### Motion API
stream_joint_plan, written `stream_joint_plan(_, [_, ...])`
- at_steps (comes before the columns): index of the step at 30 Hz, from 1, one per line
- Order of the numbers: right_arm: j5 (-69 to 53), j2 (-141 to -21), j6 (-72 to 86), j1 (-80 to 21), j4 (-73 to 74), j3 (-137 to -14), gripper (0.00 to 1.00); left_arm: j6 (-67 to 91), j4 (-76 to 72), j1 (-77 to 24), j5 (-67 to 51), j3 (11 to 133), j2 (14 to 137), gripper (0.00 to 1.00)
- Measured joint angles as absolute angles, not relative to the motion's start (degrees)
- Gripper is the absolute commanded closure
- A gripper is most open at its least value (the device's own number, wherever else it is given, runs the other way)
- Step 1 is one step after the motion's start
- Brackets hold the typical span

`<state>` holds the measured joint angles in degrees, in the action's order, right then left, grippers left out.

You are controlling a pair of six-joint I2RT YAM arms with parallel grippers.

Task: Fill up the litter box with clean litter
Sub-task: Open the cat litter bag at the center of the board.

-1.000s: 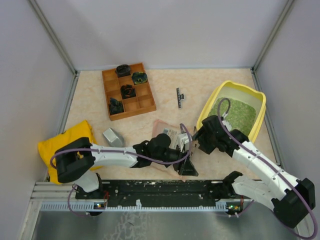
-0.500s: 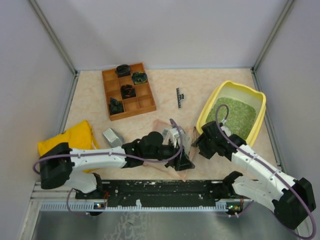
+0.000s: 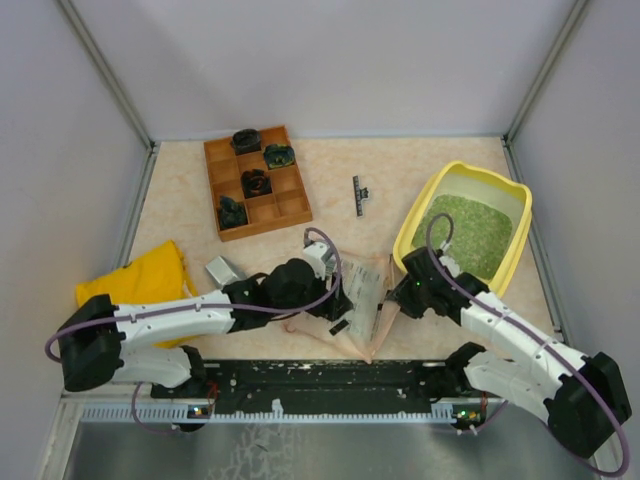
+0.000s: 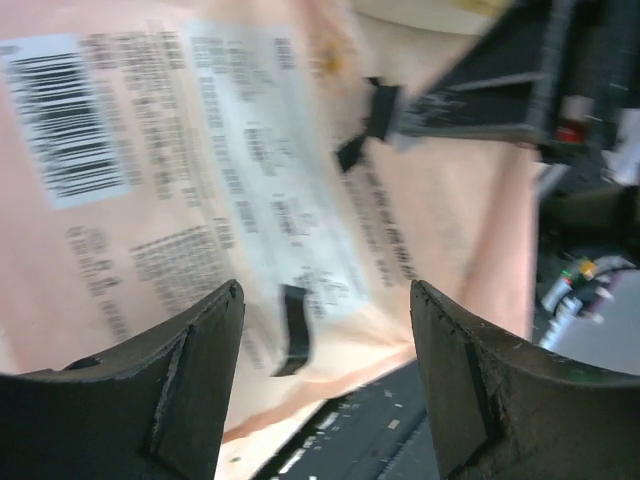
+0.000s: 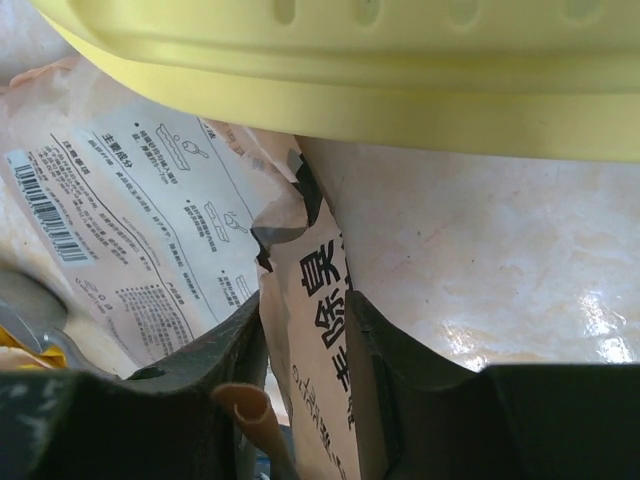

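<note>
The yellow litter box (image 3: 517,249) sits at the right and holds green clean litter (image 3: 465,235). A pink pouch (image 3: 366,303) lies crumpled between my two grippers, left of the box. My right gripper (image 3: 396,301) is closing on the pouch's edge; in the right wrist view its fingers (image 5: 305,340) stand partly open around a printed fold of the pouch (image 5: 130,220) under the box's rim (image 5: 400,70). My left gripper (image 3: 340,312) is open beside the pouch. In the left wrist view its jaws (image 4: 325,370) stand wide apart and empty over the pouch's barcode side (image 4: 200,180).
A brown wooden compartment tray (image 3: 293,208) with dark small items stands at the back left. A yellow cloth bag (image 3: 140,280) and a grey scoop (image 3: 222,270) lie at the left. A small black piece (image 3: 359,194) lies mid-table. The black rail (image 3: 320,375) runs along the near edge.
My left gripper has drawn back to the left and stands open, off the pouch. The pouch has sagged lower. My right gripper has shifted slightly down, now closing on the pouch.
</note>
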<state>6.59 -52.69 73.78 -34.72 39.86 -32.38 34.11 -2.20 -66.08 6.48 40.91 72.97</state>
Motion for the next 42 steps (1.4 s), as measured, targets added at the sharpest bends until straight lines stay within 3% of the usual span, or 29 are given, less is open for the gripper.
stream_joint_plan(5, [6.5, -52.4, 70.6, -34.7, 38.1, -32.2, 1.0, 34.5, 3.3, -57.5, 5.9, 40.5, 71.8, 0.28])
stream_joint_plan(9, [5.8, -50.1, 67.7, -34.7, 35.4, -30.3, 1.0, 34.4, 5.7, -51.0, 4.5, 39.7, 70.0, 0.29])
stream_joint_plan(24, [-3.9, -31.6, 58.5, -34.7, 18.3, -23.4, 1.0, 34.8, 8.6, -42.9, -8.4, 37.2, 72.3, 0.35])
stream_joint_plan(33, [-9.8, -37.5, 57.6, -34.7, 11.1, -25.7, 1.0, 36.1, 7.0, -41.2, -16.0, 36.2, 73.0, 0.45])
stream_joint_plan(42, [-13.7, -45.3, 59.0, -34.8, 3.3, -31.6, 1.0, 37.7, 3.1, -40.4, -20.2, 34.5, 74.1, 0.48])
